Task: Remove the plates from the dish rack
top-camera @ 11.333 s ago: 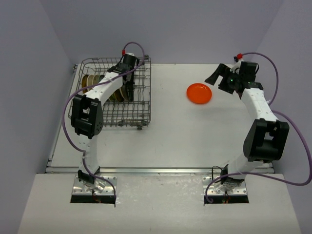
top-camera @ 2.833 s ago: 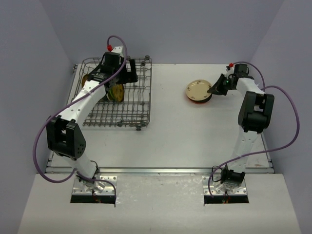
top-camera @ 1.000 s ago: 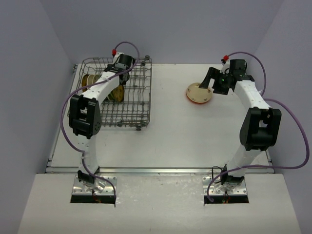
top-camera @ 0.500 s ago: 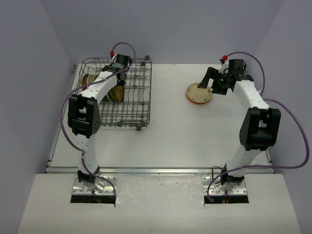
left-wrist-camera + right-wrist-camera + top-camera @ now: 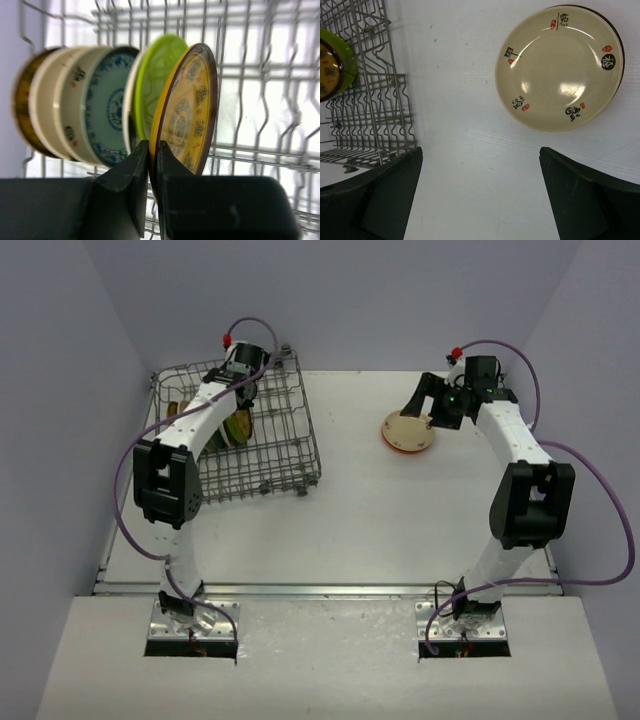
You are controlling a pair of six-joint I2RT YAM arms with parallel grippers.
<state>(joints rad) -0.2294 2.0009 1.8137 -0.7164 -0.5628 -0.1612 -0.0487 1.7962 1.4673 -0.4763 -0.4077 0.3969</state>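
The grey wire dish rack [image 5: 280, 455] sits skewed at the table's far left. Several plates stand upright in it: yellow-brown patterned [image 5: 187, 110], lime green [image 5: 155, 75], teal-patterned [image 5: 107, 110], a beige underside [image 5: 52, 105] and a brown one [image 5: 20, 100]. My left gripper [image 5: 152, 155] is shut on the lower rim of the yellow-brown plate; from above it [image 5: 240, 405] is inside the rack. A beige plate [image 5: 560, 67] lies face up on an orange plate [image 5: 408, 443] on the table. My right gripper [image 5: 481, 150] is open and empty, above the table beside that stack.
The white table [image 5: 400, 520] stretches between the rack and the stack. The rack's right side [image 5: 365, 100] shows at the left of the right wrist view. Grey walls close the back and sides.
My left gripper has shut on the yellow-brown plate, and the rack has swung with it, its near right corner sliding right. My right gripper has drawn slightly nearer to the stack.
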